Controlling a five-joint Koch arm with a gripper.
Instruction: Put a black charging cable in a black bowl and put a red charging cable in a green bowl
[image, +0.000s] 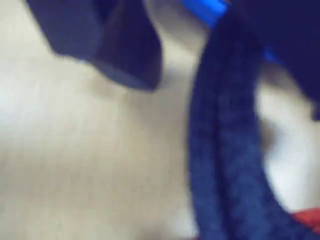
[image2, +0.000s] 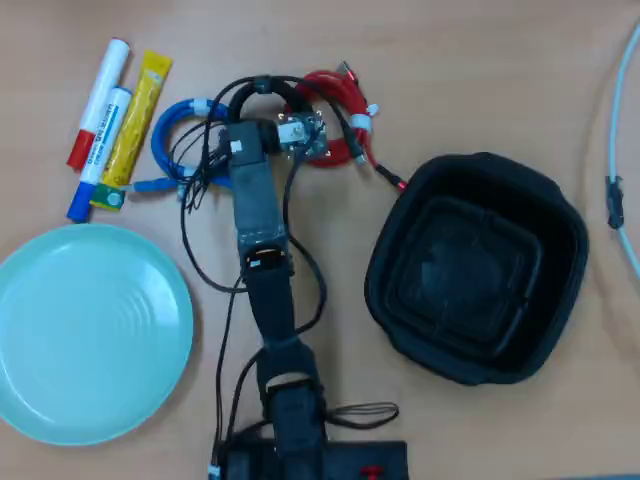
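Hidden: the arm (image2: 262, 215) covers the spot between the red cable (image2: 338, 110) and blue cable (image2: 175, 125); a black cable (image2: 245, 90) loops out past its tip.
Blur: the wrist view is smeared; a thick dark cord (image: 225, 150) and a dark jaw-like shape (image: 125, 45) fill it.
Gripper (image2: 268, 128): jaws are apart.
Black bowl (image2: 478, 268): right of the arm, empty.
Green bowl (image2: 90, 335): lower left, empty, cut by the frame edge.
Surface: tan wooden table (image2: 480, 70); markers (image2: 95, 110) and a yellow packet (image2: 135, 120) upper left.
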